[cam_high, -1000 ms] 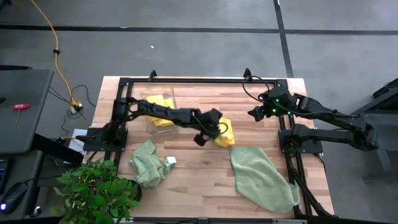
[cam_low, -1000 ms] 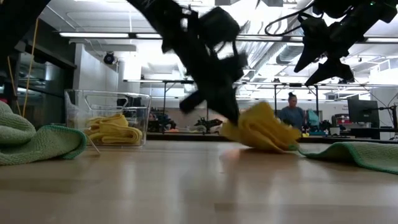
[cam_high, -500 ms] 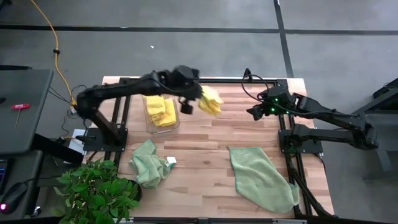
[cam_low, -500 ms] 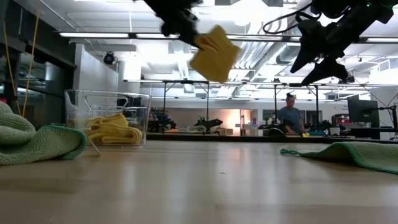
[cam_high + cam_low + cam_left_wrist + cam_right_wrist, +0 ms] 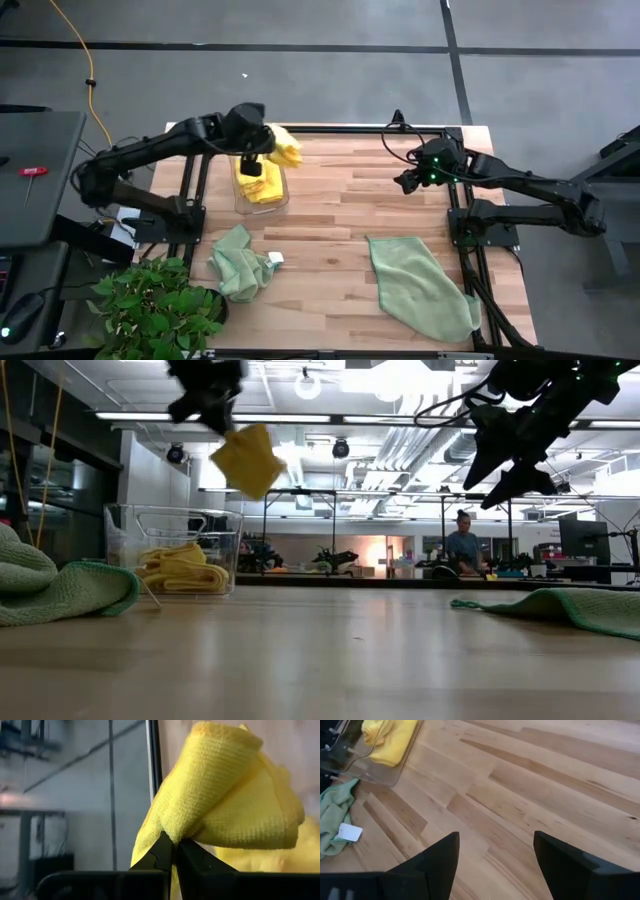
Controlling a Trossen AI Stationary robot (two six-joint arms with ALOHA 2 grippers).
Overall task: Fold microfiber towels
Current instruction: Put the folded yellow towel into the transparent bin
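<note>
We see the left gripper (image 5: 268, 152) with its jaws clamped on a folded yellow towel (image 5: 283, 146), held in the air over the clear bin (image 5: 260, 190) near the bench's far left corner. A second ago that towel lay at the middle of the bench (image 5: 330, 220); half a second ago it was lifted and travelling leftward. We judge this fold finished and the drop into the bin next, joining the yellow towels (image 5: 182, 568) already stacked there. The right gripper (image 5: 405, 182) hovers near the far right edge, jaws apart and empty. Two green towels wait: one crumpled (image 5: 240, 262) at the near left, one spread (image 5: 420, 285) at the near right.
</note>
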